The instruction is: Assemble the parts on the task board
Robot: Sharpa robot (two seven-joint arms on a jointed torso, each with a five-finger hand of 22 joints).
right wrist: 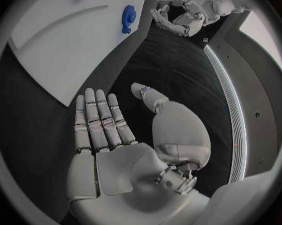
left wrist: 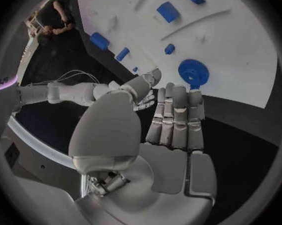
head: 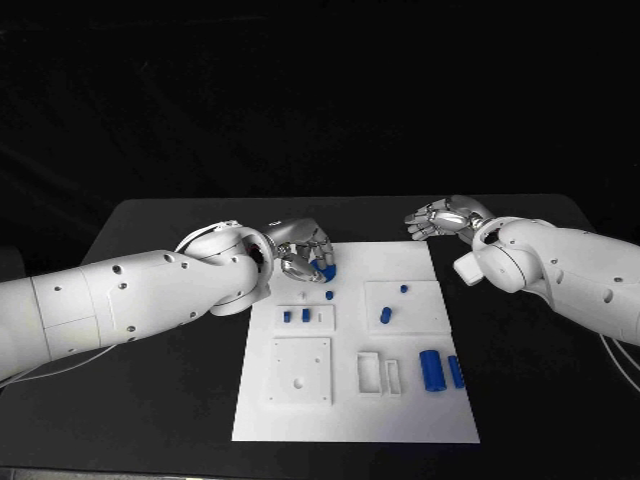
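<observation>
From the head camera, my left hand (head: 303, 250) sits just left of centre in the frame, over the far left corner of the white task board (head: 352, 415). A blue gear-like part (head: 325, 270) lies on the board right by my fingertips; I cannot tell from here whether they touch it. My right hand (head: 444, 218) is right of centre, over the black table (head: 162, 220) just beyond the board's far right corner, fingers loosely curled and holding nothing. Further down the board lie small blue pegs (head: 304, 315) left of centre, two more pegs (head: 394, 304) on the raised plate right of them, and two blue cylinders (head: 440, 371) toward the lower right.

In my left wrist camera, my left hand (left wrist: 168, 120) fills the middle of the circle with fingers bent and side by side, thumb tip close to the fingertips, gripping nothing. The round blue gear (left wrist: 193, 73) lies flat on the board just past my fingertips, upper right of centre, apparently not touched. Other blue pieces (left wrist: 167, 11) are scattered toward the top.

In my right wrist camera, my right hand (right wrist: 110, 135) is spread flat and empty over the dark table, lower left of centre. The board corner and the gear (right wrist: 129, 16) sit at the top, with my left hand (right wrist: 178, 16) beside them.
</observation>
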